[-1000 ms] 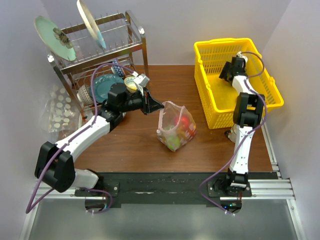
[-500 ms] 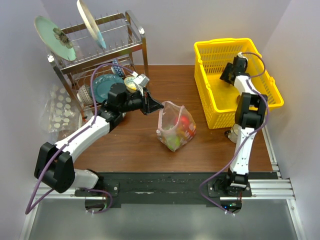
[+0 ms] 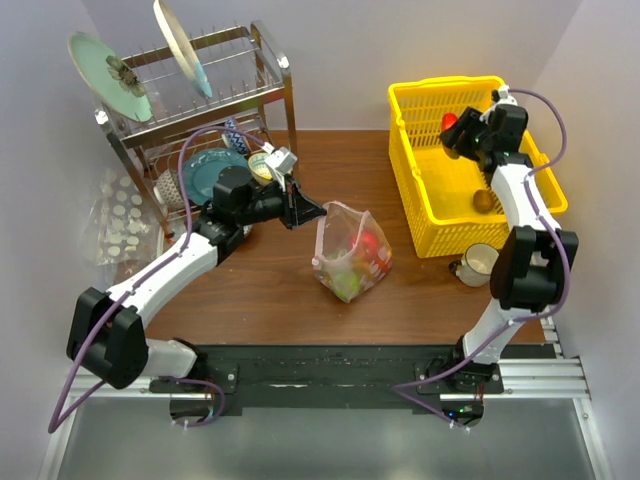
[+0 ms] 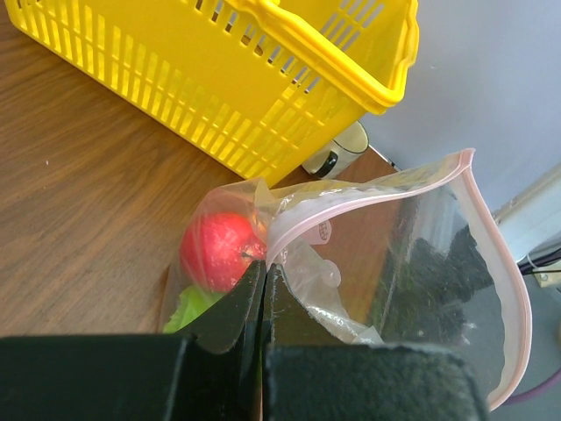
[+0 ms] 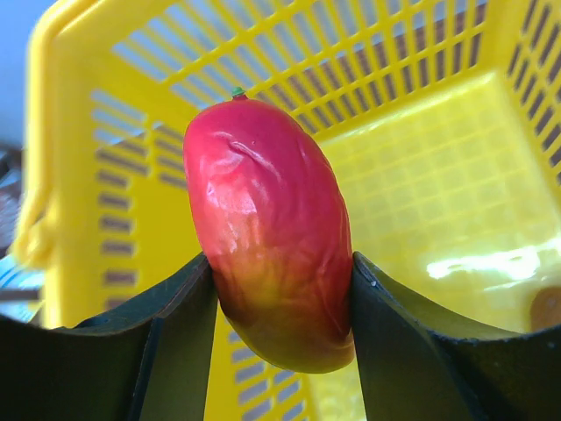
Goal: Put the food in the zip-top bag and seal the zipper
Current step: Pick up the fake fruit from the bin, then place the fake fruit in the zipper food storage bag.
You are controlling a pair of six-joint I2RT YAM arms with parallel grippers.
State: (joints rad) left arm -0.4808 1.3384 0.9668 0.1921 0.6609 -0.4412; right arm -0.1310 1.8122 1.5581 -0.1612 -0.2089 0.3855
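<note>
Item: left gripper (image 4: 265, 272), jaws pressed together on the rim of the zip-top bag (image 4: 421, 237), thin crinkly clear plastic with a faint pink tint. The pinch is made where the pink zipper (image 4: 513, 241) strip begins; from the jaw tips the strip curves away in a wide loop, so the mouth is held gaping. Just beyond the jaw tips, inside the bag, a glossy round red apple (image 4: 219, 250) and a ruffled green leafy piece (image 4: 188, 307) are seen. Further beyond the jaws, a yellow lattice plastic basket (image 4: 289, 53) and a pale mug (image 4: 342, 149) stand on the brown wood-grain table (image 4: 79, 202). Item: right gripper (image 5: 280, 263), jaws spread about and pinching a red mango-shaped fruit (image 5: 263, 175), wrinkled, shiny, oblong, shading to orange at its lower end, a green nub on top. Both black fingers are pressed against its flanks; the basket's perforated floor lies below and behind the jaws, with a small tan round piece (image 3: 483, 200) resting on it. A metal dish rack (image 3: 270, 90) stands behind the left gripper.
</note>
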